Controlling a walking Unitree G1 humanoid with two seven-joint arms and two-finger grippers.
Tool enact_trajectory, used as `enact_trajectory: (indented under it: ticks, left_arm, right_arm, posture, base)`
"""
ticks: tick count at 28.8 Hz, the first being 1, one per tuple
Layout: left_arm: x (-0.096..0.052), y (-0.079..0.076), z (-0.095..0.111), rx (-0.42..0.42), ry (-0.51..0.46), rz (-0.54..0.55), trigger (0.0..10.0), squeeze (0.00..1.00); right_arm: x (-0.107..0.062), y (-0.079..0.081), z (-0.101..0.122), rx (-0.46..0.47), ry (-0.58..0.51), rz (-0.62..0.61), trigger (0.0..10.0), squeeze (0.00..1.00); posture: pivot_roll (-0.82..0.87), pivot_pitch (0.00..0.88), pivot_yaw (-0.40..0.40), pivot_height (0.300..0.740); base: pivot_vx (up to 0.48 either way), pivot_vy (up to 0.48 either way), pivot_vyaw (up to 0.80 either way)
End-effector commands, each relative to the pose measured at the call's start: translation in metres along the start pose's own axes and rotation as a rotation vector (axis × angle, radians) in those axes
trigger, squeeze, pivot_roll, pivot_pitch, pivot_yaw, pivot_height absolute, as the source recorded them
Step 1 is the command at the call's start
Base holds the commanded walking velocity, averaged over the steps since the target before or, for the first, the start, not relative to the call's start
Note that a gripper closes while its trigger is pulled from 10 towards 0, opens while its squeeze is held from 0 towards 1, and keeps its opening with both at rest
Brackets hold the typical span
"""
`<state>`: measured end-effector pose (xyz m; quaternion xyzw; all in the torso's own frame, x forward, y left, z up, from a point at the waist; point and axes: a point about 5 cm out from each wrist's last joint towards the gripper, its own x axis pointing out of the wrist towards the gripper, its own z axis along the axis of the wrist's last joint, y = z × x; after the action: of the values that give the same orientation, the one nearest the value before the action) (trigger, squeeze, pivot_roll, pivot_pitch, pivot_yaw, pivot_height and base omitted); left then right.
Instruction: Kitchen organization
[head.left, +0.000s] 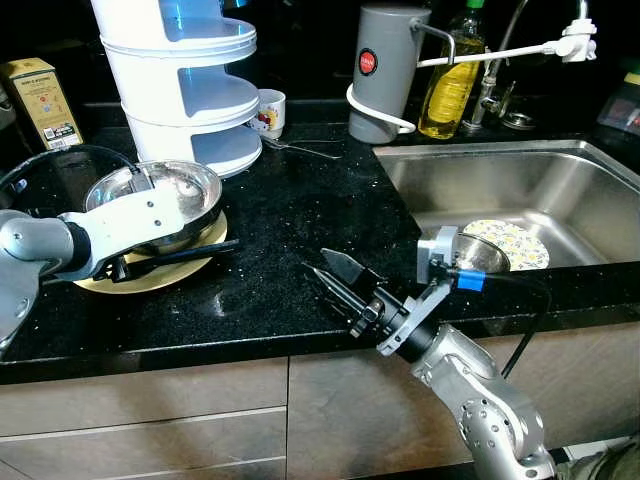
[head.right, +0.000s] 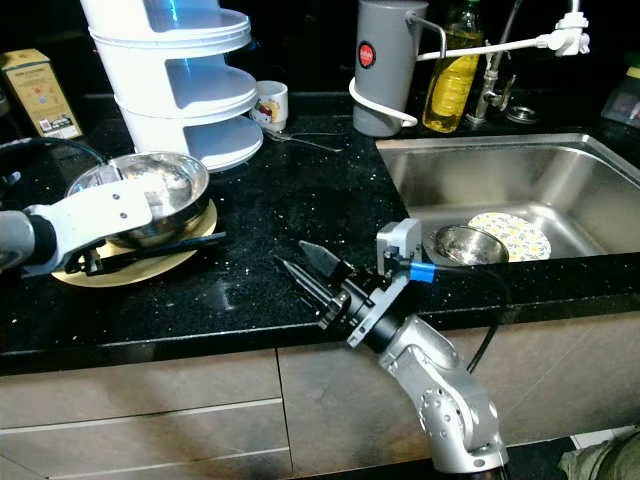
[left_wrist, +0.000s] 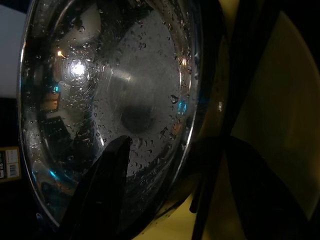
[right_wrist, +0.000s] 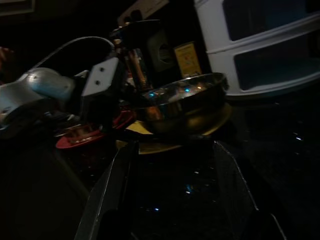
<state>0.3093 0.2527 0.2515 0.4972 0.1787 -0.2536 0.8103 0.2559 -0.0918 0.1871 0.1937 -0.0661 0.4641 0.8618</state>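
— Where is the shiny steel bowl (head.left: 160, 200)?
— On the round yellow plate (head.left: 150, 268), at nine o'clock on the black speckled desk (head.left: 280, 230). The left claw (head.left: 175, 255) is open around its near rim, one finger inside, one under.
— And the right claw (head.left: 335, 275)?
— Released, low over the desk at six o'clock, well apart.
— Around them?
— One white tiered rack (head.left: 185, 80) at eleven, one grey jug (head.left: 385, 70) at one. In the steel sink (head.left: 600, 180): one small steel bowl (head.left: 480, 255), one patterned plate (head.left: 520, 240).

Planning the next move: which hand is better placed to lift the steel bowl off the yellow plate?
Left. The left hand is already at the steel bowl on the yellow plate; the right hand hovers open, well apart.
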Motion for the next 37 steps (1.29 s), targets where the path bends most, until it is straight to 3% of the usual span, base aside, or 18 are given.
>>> enact_trajectory:
  ticks: [1,4,5,6,8,10,11,13,14,16,17,20,21,24,30,31,36,37]
  left_arm:
    - [0.006,-0.004,0.002,0.009,-0.004,-0.031,10.0,0.00]
    - [0.009,-0.001,0.005,0.016,-0.017,-0.045,10.0,0.00]
    - [0.008,0.001,0.006,0.017,-0.021,-0.047,8.6,0.00]
    - [0.008,0.002,0.008,0.019,-0.027,-0.052,5.5,0.00]
    - [0.008,0.005,0.010,0.021,-0.037,-0.060,2.5,0.00]
    - [0.008,0.005,0.011,0.018,-0.044,-0.066,2.5,0.00]
    - [0.007,0.005,0.013,0.013,-0.054,-0.073,0.4,0.00]
    - [0.006,0.005,0.017,0.000,-0.076,-0.094,0.7,0.00]
    - [0.006,0.004,0.017,-0.003,-0.079,-0.111,1.8,0.00]
    - [0.006,0.004,0.018,-0.004,-0.080,-0.122,1.8,0.00]
    - [0.005,0.003,0.018,-0.004,-0.083,-0.137,3.4,0.00]
    - [0.004,0.001,0.019,-0.004,-0.086,-0.162,4.7,0.00]
    - [0.004,0.000,0.020,-0.003,-0.090,-0.181,6.4,0.00]
    - [0.003,0.000,0.021,-0.004,-0.100,-0.204,5.1,0.00]
    - [0.002,0.005,0.023,0.000,-0.108,-0.174,4.4,0.00]
    - [0.002,0.010,0.024,0.007,-0.113,-0.132,3.5,0.00]
    - [0.002,0.019,0.026,0.024,-0.114,-0.059,3.3,0.00]
    - [0.001,0.029,0.028,0.046,-0.118,0.021,0.8,0.00]
  right_arm:
    - [0.001,0.004,0.002,-0.003,0.005,0.024,10.0,0.00]
    - [0.001,0.004,0.002,-0.005,0.010,0.029,10.0,0.00]
    - [0.001,0.004,0.002,-0.007,0.012,0.028,10.0,0.00]
    - [0.001,0.004,0.002,-0.008,0.013,0.026,10.0,0.00]
    - [0.001,0.004,0.002,-0.010,0.015,0.023,10.0,0.00]
    - [0.001,0.004,0.002,-0.010,0.016,0.022,10.0,0.00]
    - [0.001,0.004,0.002,-0.010,0.016,0.021,10.0,0.00]
    - [0.001,0.004,0.002,-0.010,0.017,0.019,10.0,0.00]
    - [0.001,0.004,0.002,-0.010,0.019,0.018,10.0,0.00]
    - [0.001,0.004,0.002,-0.010,0.020,0.017,10.0,0.00]
    - [0.001,0.004,0.002,-0.010,0.021,0.015,10.0,0.00]
    - [0.001,0.003,0.001,-0.010,0.022,0.014,10.0,0.00]
    - [0.001,0.003,0.001,-0.010,0.022,0.012,10.0,0.00]
    - [0.001,0.002,0.001,-0.011,0.023,0.004,10.0,0.00]
    - [0.002,0.002,0.000,-0.012,0.024,-0.004,10.0,0.00]
    - [0.001,0.001,-0.001,-0.012,0.023,-0.010,10.0,0.00]
    - [0.001,0.000,-0.001,-0.013,0.022,-0.016,10.0,0.00]
    - [0.001,-0.001,-0.002,-0.014,0.022,-0.024,10.0,0.00]
  posture:
    - [-0.07,0.000,-0.035,0.740]
    - [-0.07,0.000,-0.034,0.740]
    - [-0.07,0.000,-0.034,0.740]
    - [-0.07,0.000,-0.032,0.740]
    - [-0.07,0.000,-0.031,0.740]
    - [-0.07,0.000,-0.031,0.740]
    - [-0.07,0.000,-0.031,0.740]
    - [-0.07,0.000,-0.031,0.740]
    - [-0.07,0.000,-0.031,0.740]
    - [-0.07,0.000,-0.031,0.740]
    - [-0.07,0.000,-0.030,0.740]
    - [-0.07,0.000,-0.029,0.740]
    - [-0.06,0.000,-0.029,0.740]
    - [-0.06,0.000,-0.029,0.740]
    - [-0.06,0.000,-0.028,0.740]
    - [-0.06,0.000,-0.028,0.740]
    - [-0.06,0.000,-0.028,0.740]
    - [-0.07,0.000,-0.029,0.740]
  base:
    - [0.000,0.000,0.00]
    - [0.000,0.000,0.00]
    - [0.000,0.000,0.00]
    - [0.000,0.000,0.00]
    - [0.000,0.000,0.00]
    - [0.000,0.000,0.00]
    - [0.000,0.000,0.00]
    - [0.000,0.000,0.00]
    - [0.000,0.000,0.00]
    - [0.000,0.000,0.00]
    - [0.000,0.000,0.00]
    - [0.000,0.000,0.00]
    - [0.000,0.000,0.00]
    - [0.000,0.000,0.00]
    - [0.000,0.000,0.00]
    - [0.000,0.000,0.00]
    - [0.000,0.000,0.00]
    - [0.000,0.000,0.00]
